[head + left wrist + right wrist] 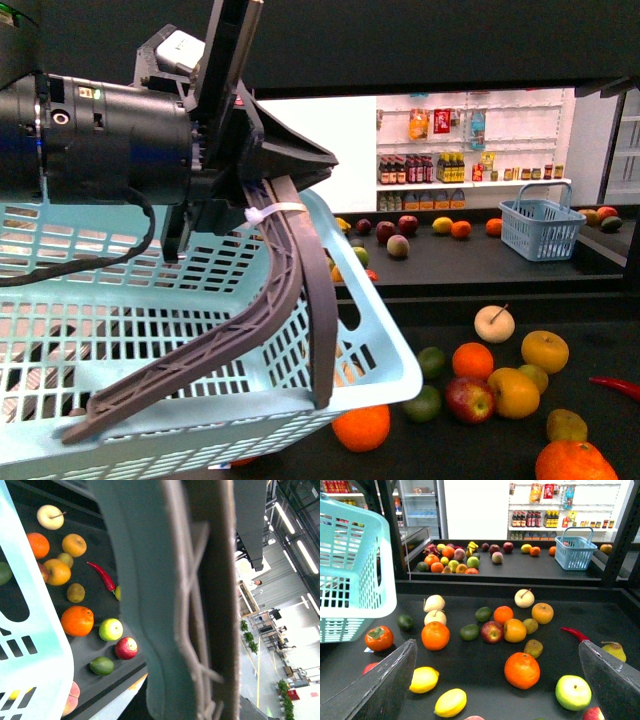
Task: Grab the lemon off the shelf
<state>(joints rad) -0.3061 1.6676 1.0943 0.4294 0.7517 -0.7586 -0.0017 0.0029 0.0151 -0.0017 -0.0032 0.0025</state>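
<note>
You are getting no readable writing; the labels on the far bottles (535, 518) are blurring. Your left gripper (262, 190) is clamping the grey handle (300, 290) of the turquoise basket (150, 330), which is hiding the near left in the front view; your right gripper (497, 647) is gaping apart; the lemon (424, 679) is lying on the black shelf (485, 680), just beside one finger (375, 690).

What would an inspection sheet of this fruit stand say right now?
Surface: black shelf, matte, scattered with fruit.
Job's things: lemon and second lemon, side by side, untouched.
Clutter: oranges, apples, red chili.
Grippers: left gripper clamped on teal basket handle; right gripper fingers spread, empty.
Cables: black cable hanging by left arm.
Surroundings: blue basket, white bottle shelves behind.
</note>
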